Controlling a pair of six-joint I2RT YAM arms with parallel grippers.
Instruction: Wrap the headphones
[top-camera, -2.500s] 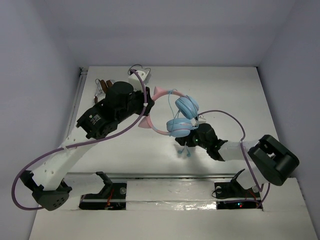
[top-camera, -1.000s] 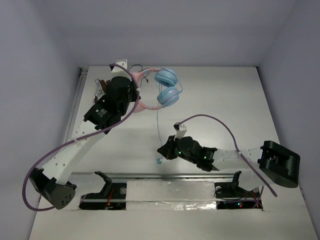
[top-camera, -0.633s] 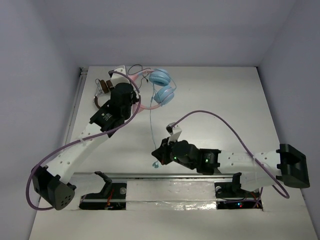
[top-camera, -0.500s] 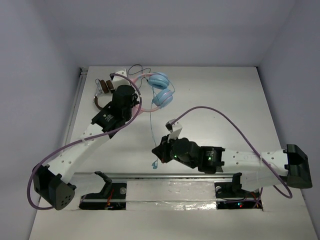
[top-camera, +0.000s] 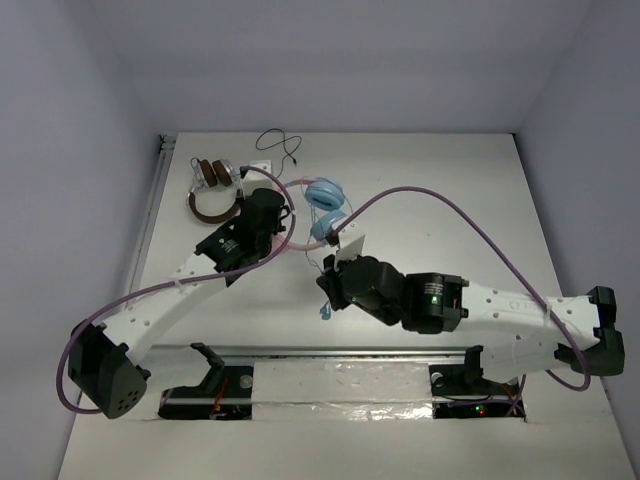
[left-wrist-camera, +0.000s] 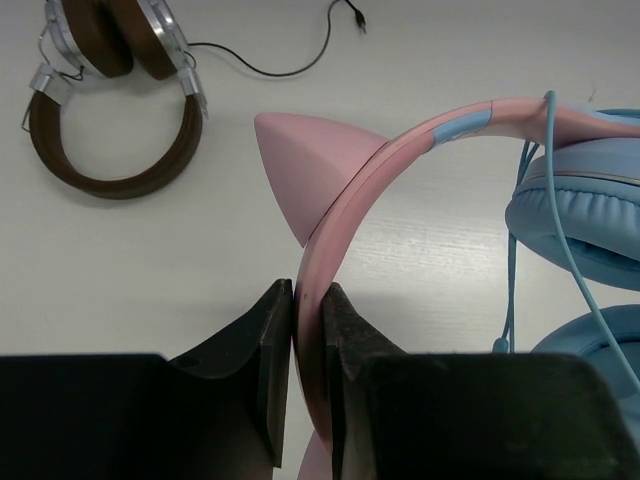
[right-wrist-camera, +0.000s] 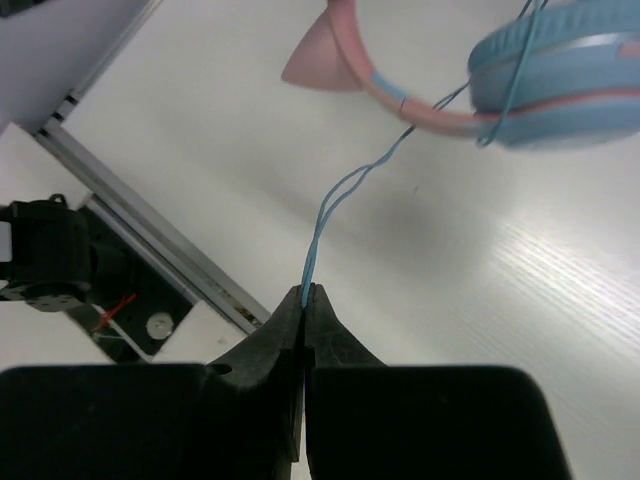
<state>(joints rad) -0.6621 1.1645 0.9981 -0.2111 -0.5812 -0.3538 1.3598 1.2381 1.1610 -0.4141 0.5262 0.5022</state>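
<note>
A: So, where are the over-ear headphones (top-camera: 325, 195) w/ the pink band and round light-blue cups?

B: Mid-table in the top view, a bit toward the far side, btw the two arms. The left gripper (left-wrist-camera: 307, 298) is clamped on the curved pink headband (left-wrist-camera: 420, 150), one black finger on each side, just below a pointed pink cat ear (left-wrist-camera: 300, 165).

A: And the cups?

B: Both padded light-blue ear cups (left-wrist-camera: 575, 205) sit to the right of the band in the left wrist cam, close together. Can't tell whether they touch the white table (top-camera: 450, 200).

A: What about the thin light-blue cable (right-wrist-camera: 330, 205)?

B: It goes over the headband near the cups and crosses one cup. Then it runs down as two strands side by side to the right gripper (right-wrist-camera: 304, 295). Those fingertips are pinched tight on it, no gap btw them.

A: Loose end?

B: The top view shows a small light-blue cable end (top-camera: 324, 314) just below the right gripper, toward the near edge. Too small to say more.

A: Anything else on the table?

B: Yes, brown headphones (left-wrist-camera: 110, 188) w/ silver trim, lying flat at the far left, apart from the pink pair. Their thin black cable (left-wrist-camera: 270, 70) loops toward the far edge, its plug lying free.
</note>
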